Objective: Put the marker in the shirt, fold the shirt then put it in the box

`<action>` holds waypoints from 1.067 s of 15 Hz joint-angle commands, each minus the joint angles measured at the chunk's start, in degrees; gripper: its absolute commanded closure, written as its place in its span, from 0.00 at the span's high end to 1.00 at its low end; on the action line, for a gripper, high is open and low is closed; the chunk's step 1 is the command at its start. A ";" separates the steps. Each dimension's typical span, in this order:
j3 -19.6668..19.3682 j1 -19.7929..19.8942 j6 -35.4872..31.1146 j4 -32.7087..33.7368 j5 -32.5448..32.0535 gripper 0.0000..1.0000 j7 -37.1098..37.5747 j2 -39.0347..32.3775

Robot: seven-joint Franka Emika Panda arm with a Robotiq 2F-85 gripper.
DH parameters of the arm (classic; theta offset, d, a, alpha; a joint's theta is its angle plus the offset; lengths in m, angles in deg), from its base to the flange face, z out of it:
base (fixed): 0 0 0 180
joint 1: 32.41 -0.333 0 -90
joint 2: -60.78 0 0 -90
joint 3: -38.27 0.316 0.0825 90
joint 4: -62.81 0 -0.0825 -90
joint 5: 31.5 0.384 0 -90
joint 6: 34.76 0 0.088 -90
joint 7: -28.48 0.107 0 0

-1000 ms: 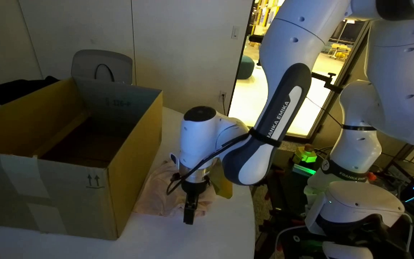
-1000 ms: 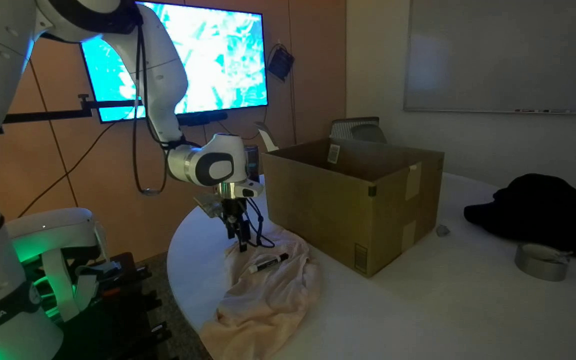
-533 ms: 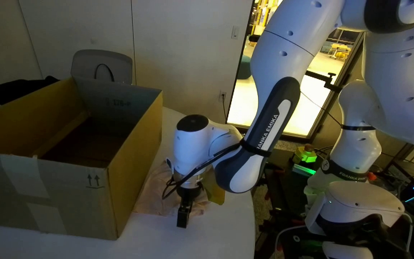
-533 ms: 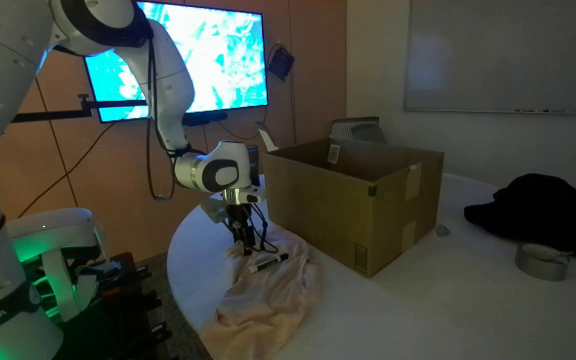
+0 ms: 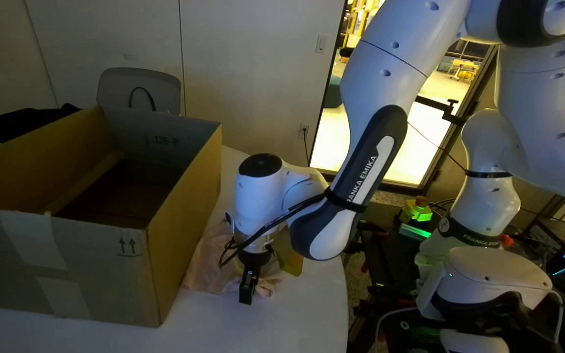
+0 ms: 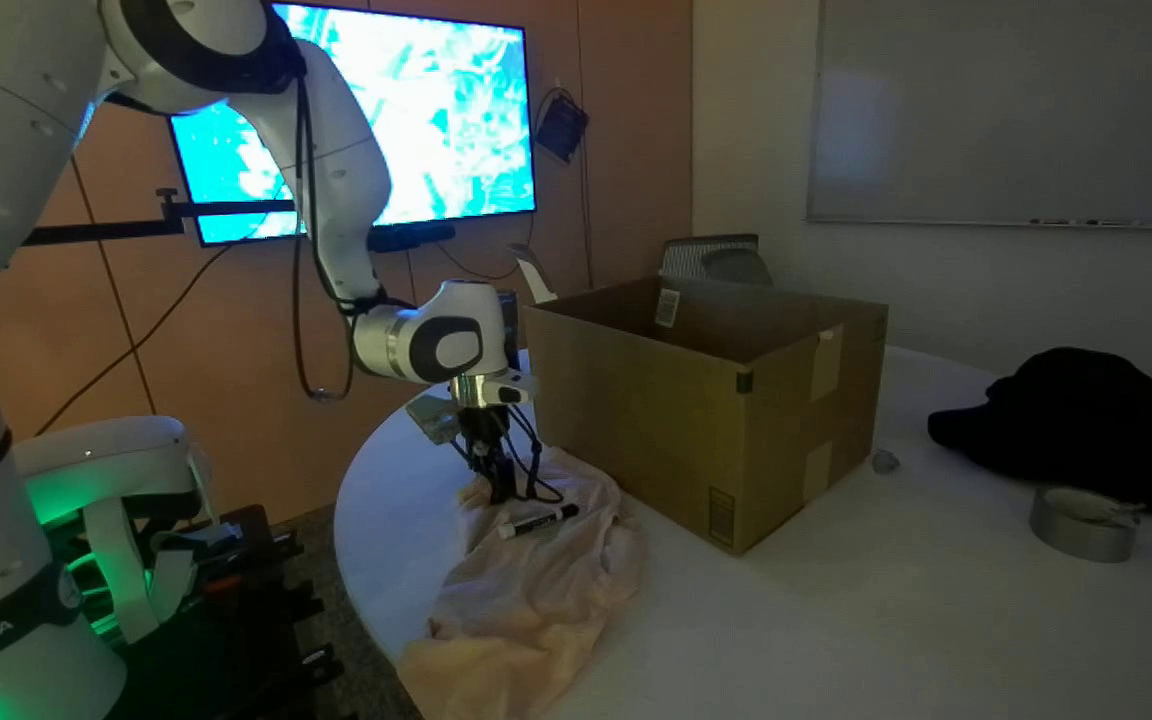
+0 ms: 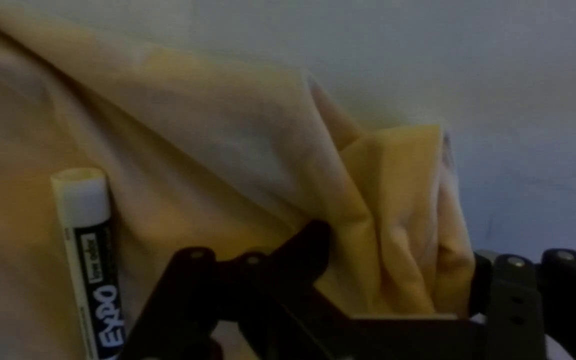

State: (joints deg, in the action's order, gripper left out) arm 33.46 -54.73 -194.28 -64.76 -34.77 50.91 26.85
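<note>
Since a fold must begin at an edge, the gripper appears to be placed, at the lower right of the wrist view, over the border of the peach-coloured shirt. Its two fingers stand apart, with cloth gathered into upright pleats between them; whether they pinch these pleats firmly, one cannot tell. The EXPO low-odor marker lies uncovered on the shirt, lower left in the same view, just beside the gripper and outside its fingers; it is probably set inward from the border so that cloth drawn across will enclose it. Folding and boxing seem yet to be done. Near the shirt, at the centre of an exterior view, the open-topped cardboard box stands on the white table, a position that likely keeps the carry short, though the bundle must rise over its wall. Farther off, at the right of that frame, a roll of tape and a heap of black fabric lie well apart from the shirt, presumably serving no step.
</note>
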 commanded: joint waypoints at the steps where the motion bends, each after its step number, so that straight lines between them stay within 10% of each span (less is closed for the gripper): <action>1: -1.20 -0.92 0.76 -0.15 -1.29 0.09 1.35 0.40; 16: -9.45 0.46 -4.63 -13.02 -5.38 0.00 7.58 16.24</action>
State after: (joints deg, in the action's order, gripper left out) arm 27.23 -53.91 -197.26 -74.40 -36.89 53.90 39.35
